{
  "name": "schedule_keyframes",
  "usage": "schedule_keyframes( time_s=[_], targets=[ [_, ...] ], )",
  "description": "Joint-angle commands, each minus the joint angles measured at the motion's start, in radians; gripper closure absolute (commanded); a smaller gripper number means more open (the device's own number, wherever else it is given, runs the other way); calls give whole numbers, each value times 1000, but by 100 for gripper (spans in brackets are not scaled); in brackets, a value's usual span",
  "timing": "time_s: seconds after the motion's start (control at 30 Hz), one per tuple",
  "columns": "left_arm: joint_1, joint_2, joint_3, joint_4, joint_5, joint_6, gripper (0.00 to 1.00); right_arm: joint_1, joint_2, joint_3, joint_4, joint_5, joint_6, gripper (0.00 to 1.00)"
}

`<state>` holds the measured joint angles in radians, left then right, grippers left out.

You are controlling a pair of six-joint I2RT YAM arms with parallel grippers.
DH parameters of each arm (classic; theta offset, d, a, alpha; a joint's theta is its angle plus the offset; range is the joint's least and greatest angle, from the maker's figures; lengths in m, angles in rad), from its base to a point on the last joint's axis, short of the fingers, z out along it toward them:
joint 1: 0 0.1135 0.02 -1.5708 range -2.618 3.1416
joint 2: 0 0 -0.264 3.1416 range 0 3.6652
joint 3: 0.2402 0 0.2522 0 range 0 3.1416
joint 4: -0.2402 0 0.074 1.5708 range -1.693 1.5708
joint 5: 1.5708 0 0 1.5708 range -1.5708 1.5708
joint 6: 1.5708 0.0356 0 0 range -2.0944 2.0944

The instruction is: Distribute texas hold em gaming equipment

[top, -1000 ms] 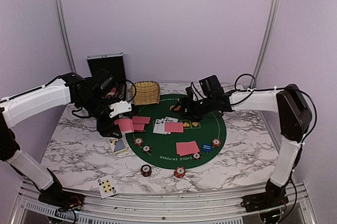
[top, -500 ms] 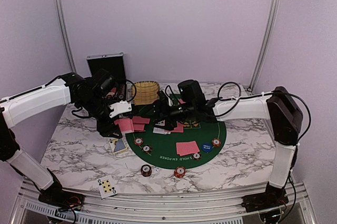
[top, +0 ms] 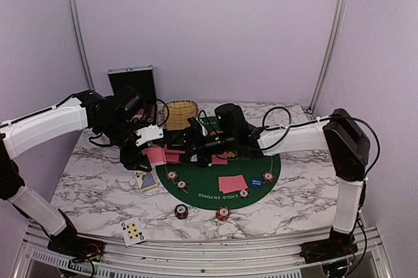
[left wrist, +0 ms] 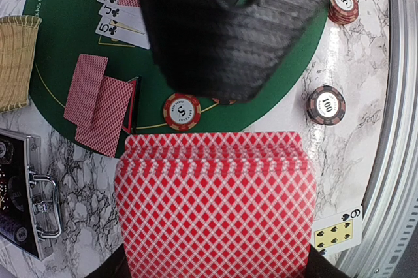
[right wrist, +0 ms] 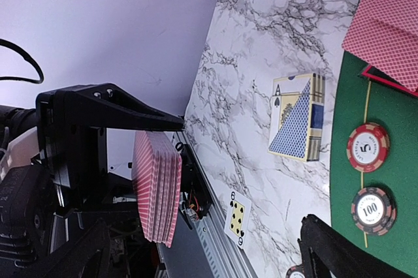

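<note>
— Starting from the deck (left wrist: 215, 206)?

— Yes. Clamped flat in the left pincer (top: 147, 154), squeezed tight by its sides, red backs up, edges squared.

— And opposite?

— Straight ahead of the right pincer (right wrist: 202, 255), seen edge-on, closer to one finger than the other. Spread fully wide there, gripping nothing.

— So, by the look of it, about to lift off the top card?

— Most likely. Best to shift sideways first and centre the gap on the deck's edge. Then come in level, skimming one finger over the top card and dropping the other just past its free edge.

— Close hard?

— No. Pinch lightly, on the top card only; otherwise risk dragging two or three along. Keep the left pincer steady and shut throughout.

— Anything to avoid below?

— Under the right pincer, on the green mat (left wrist: 62, 30): a red chip (left wrist: 181, 109), a face-down pair (left wrist: 98, 102) and a dark triangular marker (left wrist: 134, 105). Off the mat, out past the left pincer's hold: a dark chip (left wrist: 326, 104) and a six of spades (left wrist: 336, 233). Draw the card away high enough to clear all of them.
</note>
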<state>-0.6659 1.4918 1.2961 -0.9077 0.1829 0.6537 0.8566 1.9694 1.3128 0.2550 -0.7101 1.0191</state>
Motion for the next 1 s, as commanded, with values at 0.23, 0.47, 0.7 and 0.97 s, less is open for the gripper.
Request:
schedule_keyframes(
  time_s=[0.23,0.47,0.7,0.97],
  targets=[
    [2,-13,24,8,29,-9,100,41,80,62,136,-57,88,1],
    [2,-8,29,7,33,-9,100,63,135,126,167,-80,119,1],
    [2,-7,35,7,38,-11,100,81,207,209,180,-102,153,1],
    [2,-13,32,7,43,-11,100,93,298,301,191,-122,192,1]
  ],
)
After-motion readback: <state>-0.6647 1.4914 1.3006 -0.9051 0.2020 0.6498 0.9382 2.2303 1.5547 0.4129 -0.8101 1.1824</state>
